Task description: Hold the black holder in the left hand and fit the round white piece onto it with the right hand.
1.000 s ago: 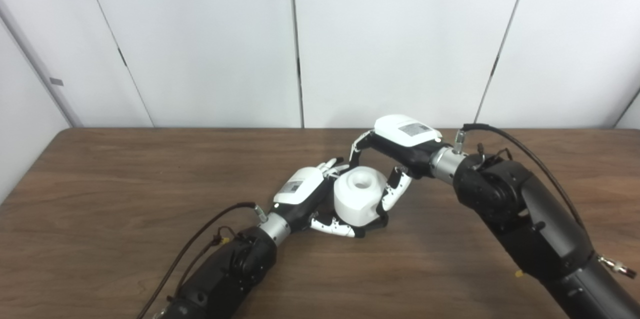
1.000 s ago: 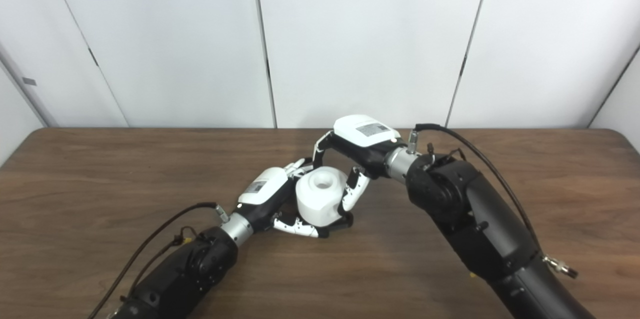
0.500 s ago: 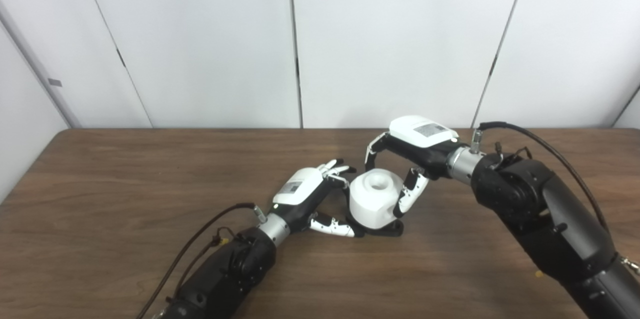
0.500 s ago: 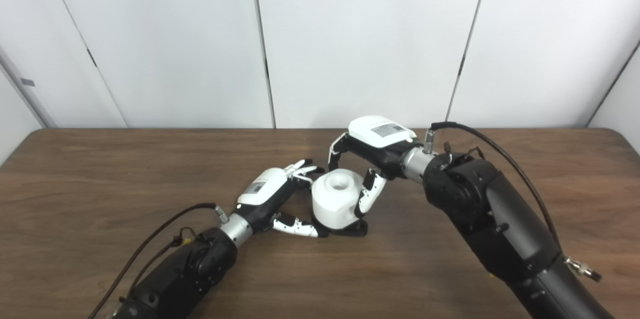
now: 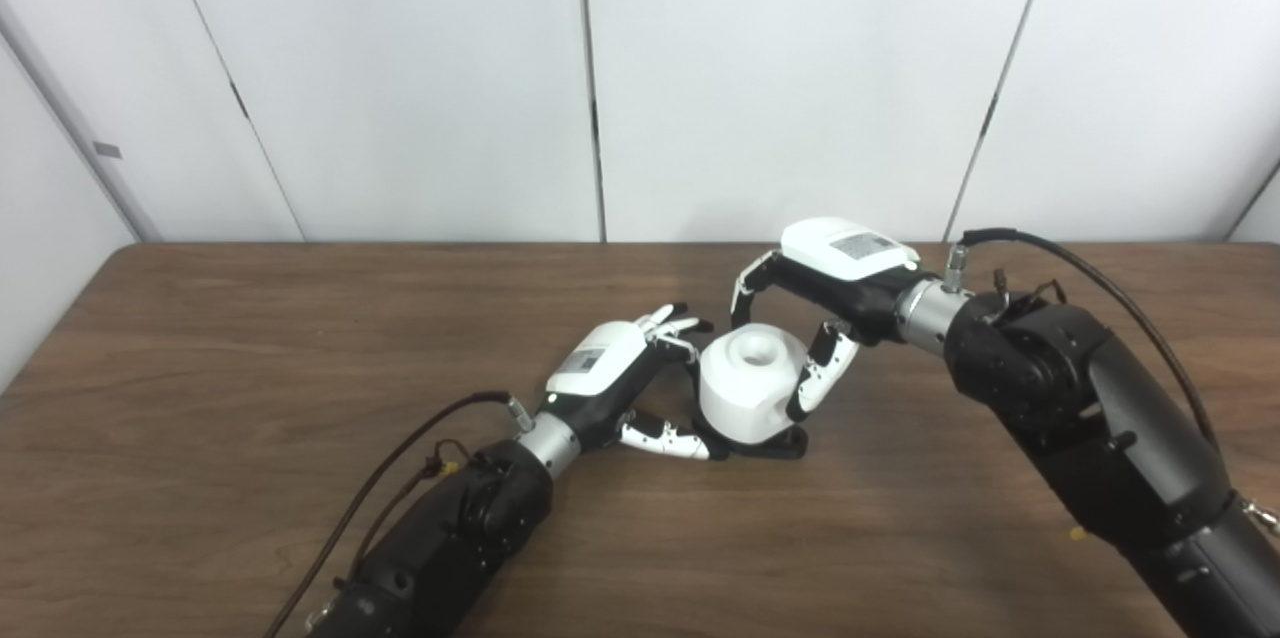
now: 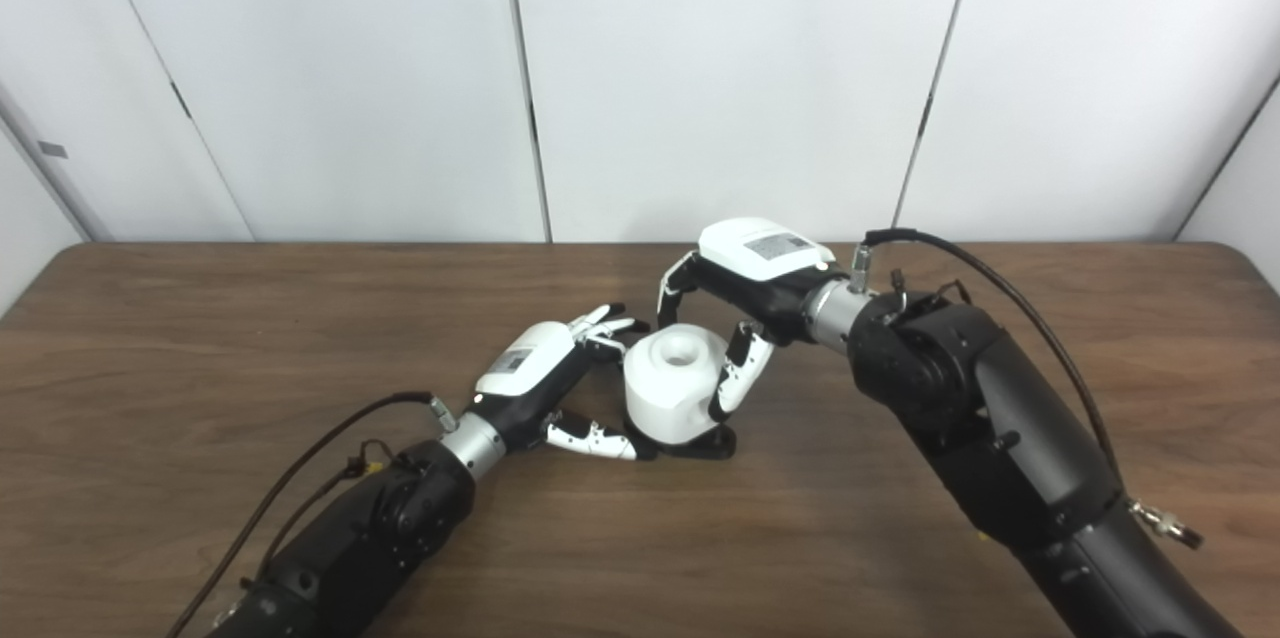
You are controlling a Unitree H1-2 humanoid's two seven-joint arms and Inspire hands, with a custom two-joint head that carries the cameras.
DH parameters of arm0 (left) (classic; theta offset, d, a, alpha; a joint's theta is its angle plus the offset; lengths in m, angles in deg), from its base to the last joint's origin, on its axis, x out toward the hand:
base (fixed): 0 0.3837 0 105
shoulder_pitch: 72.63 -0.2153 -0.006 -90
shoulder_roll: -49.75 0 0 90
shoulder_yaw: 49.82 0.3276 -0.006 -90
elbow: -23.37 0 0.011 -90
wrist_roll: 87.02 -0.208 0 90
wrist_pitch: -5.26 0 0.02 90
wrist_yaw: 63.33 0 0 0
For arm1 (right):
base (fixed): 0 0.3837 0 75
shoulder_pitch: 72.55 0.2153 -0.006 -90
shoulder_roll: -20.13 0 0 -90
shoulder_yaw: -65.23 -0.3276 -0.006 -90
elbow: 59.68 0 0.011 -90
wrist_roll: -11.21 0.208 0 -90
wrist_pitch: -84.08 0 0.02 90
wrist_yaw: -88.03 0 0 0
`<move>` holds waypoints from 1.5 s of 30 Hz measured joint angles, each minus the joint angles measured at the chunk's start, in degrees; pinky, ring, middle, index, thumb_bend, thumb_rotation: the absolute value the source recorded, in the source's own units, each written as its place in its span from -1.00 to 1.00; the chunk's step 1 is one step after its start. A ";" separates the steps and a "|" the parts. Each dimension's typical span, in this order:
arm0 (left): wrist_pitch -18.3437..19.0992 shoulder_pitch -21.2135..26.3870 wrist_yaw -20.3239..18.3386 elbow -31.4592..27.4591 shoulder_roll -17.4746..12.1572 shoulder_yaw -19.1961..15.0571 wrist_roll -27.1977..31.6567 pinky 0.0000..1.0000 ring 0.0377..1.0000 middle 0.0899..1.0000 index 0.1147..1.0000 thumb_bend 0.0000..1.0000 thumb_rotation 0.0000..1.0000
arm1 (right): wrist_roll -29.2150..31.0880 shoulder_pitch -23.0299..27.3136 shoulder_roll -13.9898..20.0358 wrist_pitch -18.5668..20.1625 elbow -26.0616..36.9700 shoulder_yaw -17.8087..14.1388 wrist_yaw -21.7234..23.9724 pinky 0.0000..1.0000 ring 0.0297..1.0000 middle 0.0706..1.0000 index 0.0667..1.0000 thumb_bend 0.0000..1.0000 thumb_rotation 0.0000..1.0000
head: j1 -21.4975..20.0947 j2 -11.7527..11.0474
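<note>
The round white piece (image 5: 748, 388), a squat cylinder with a hole in its top, sits on the low black holder (image 5: 775, 445), which rests on the table (image 5: 250, 348). My right hand (image 5: 835, 268) reaches over it from the right. Its thumb (image 5: 820, 376) presses the piece's right side and its fingers (image 5: 748, 280) curl behind the top, so it is shut on the piece. My left hand (image 5: 610, 373) is just left of the piece, open with its fingers spread. The left thumb (image 5: 665, 439) lies low on the table, pointing at the holder's left edge.
The brown wooden table runs wide on both sides, with white wall panels (image 5: 400, 78) behind its far edge. Dark cables trail along both forearms. A small yellow speck (image 5: 1075, 533) is part of the right arm.
The white piece on its black holder slid right with my right hand and left the left hand's cupped grip. The left hand stayed open. The camera tilted slightly, shifting the whole picture.
</note>
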 measured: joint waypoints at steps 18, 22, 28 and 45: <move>-0.16 0.00 -0.17 0.00 0.00 0.00 0.15 0.94 0.98 0.79 -0.18 0.05 -0.86 | 0.17 0.01 -0.18 0.47 -0.16 -0.11 -0.05 0.62 0.60 0.44 -0.12 0.05 -0.73 | 0.00 0.09; -0.21 0.01 -0.16 0.00 0.00 0.00 0.15 0.94 0.98 0.78 -0.18 0.05 -0.86 | 0.32 -0.05 -0.19 0.88 -0.11 -0.30 -0.04 0.63 0.60 0.44 -0.12 0.05 -0.73 | -0.18 0.09; -0.10 0.04 -0.22 -0.01 0.00 0.01 0.15 0.94 0.98 0.79 -0.18 0.05 -0.86 | -3.39 -1.85 -0.26 4.40 2.98 -1.27 -0.09 0.64 0.55 0.40 -0.11 0.05 -0.73 | -0.26 0.18; -0.16 0.01 -0.31 0.00 -0.15 0.00 0.45 0.95 0.99 0.79 -0.18 0.05 -0.86 | -8.60 -7.78 -6.20 9.74 6.88 -6.14 -5.82 0.55 0.54 0.41 -0.11 0.04 -0.74 | -0.53 0.26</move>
